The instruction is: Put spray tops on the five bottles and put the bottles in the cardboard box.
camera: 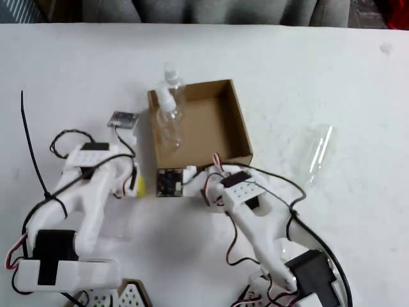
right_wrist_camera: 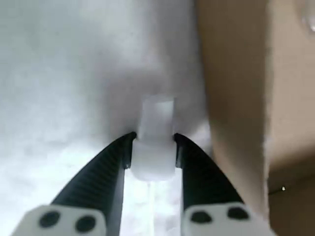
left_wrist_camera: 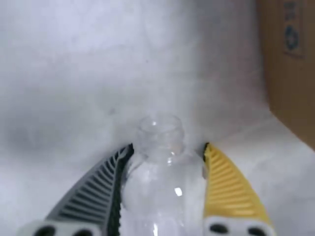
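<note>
Bottle (left_wrist_camera: 162, 187) clear and bare-necked, pinched at the shoulders by the left claw (left_wrist_camera: 167, 147), grey and yellow fingers narrowed onto it. Open mouth aimed straight out ahead of the fingertips, long axis in line with the claw, just off the near left corner of the cardboard box (camera: 241, 128). White spray top (right_wrist_camera: 156, 115) nipped in the right claw (right_wrist_camera: 154, 136), just beside the box's near wall. Next, probably: top swung toward the mouth, lined up with that axis, then pressed or twisted on. Elsewhere, two capped bottles (camera: 169, 109) leaning in the box's far left corner; one bare bottle (camera: 316, 153) lying well off the box's right wall.
</note>
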Tool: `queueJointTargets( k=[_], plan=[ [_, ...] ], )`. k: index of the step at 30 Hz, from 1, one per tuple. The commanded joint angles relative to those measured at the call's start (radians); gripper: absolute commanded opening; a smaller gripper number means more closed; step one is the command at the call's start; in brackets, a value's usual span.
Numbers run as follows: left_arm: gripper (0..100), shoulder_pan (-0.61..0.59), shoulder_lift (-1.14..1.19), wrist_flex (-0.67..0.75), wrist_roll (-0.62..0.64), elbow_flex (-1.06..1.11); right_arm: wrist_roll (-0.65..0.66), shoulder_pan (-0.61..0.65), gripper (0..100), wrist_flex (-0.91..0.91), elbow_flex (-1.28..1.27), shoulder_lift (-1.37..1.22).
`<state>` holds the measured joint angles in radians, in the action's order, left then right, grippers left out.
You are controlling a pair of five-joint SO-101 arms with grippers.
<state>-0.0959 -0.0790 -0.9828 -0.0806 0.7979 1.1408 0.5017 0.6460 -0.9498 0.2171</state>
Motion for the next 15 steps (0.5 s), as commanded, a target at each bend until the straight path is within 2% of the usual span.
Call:
queueJointTargets(
  k=[1,5,9,12,15],
  plan=[
    [2,-0.024,-0.039,0.012,-0.015,-0.014,-0.023,-0.005,1.5,0.107,0.057,0.045],
    [2,-0.024,-0.041,0.012,-0.015,-0.014,-0.198,-0.007,1.6,0.308,0.133,0.174],
    [2,-0.024,-0.047,0.012,-0.009,-0.014,-0.489,-0.007,1.6,0.456,0.199,0.317],
    [2,-0.024,-0.065,0.009,-0.006,-0.026,-0.701,-0.01,1.6,0.496,0.229,0.423],
    [2,-0.027,-0.14,0.005,-0.006,-0.029,-0.822,-0.01,1.6,0.493,0.232,0.529]
  ],
)
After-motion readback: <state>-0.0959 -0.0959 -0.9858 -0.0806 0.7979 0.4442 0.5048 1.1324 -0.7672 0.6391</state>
